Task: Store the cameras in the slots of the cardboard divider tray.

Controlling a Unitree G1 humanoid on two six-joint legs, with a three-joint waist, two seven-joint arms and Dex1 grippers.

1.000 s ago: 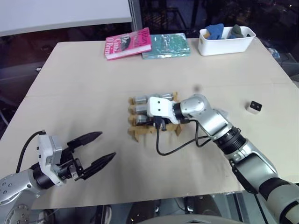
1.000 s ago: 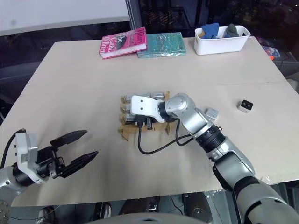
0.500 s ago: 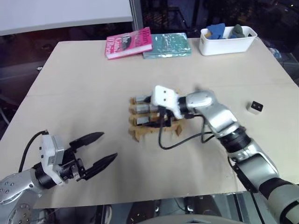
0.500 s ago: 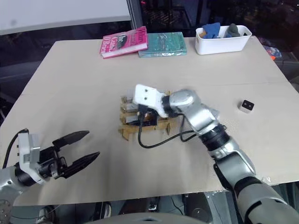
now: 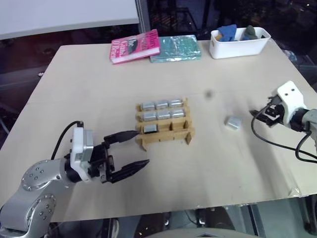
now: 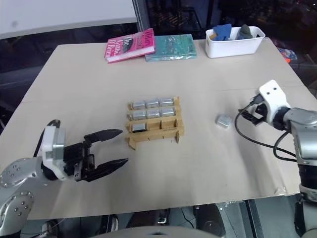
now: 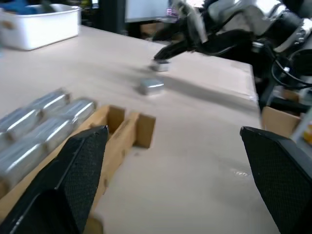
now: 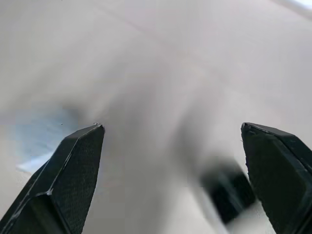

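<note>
At frame centre, the cardboard divider tray (image 5: 164, 124) holds seven cameras (image 5: 161, 110), two front-row slots still free. Right of it a loose silver camera (image 5: 232, 122) lies on the table (image 5: 89, 89). I have the right gripper (image 8: 170, 146) at the right edge, fingers wide and empty, seemingly lined up on the white camera (image 8: 229, 195). My left gripper (image 5: 130, 151), also spread, waits lower left.
</note>
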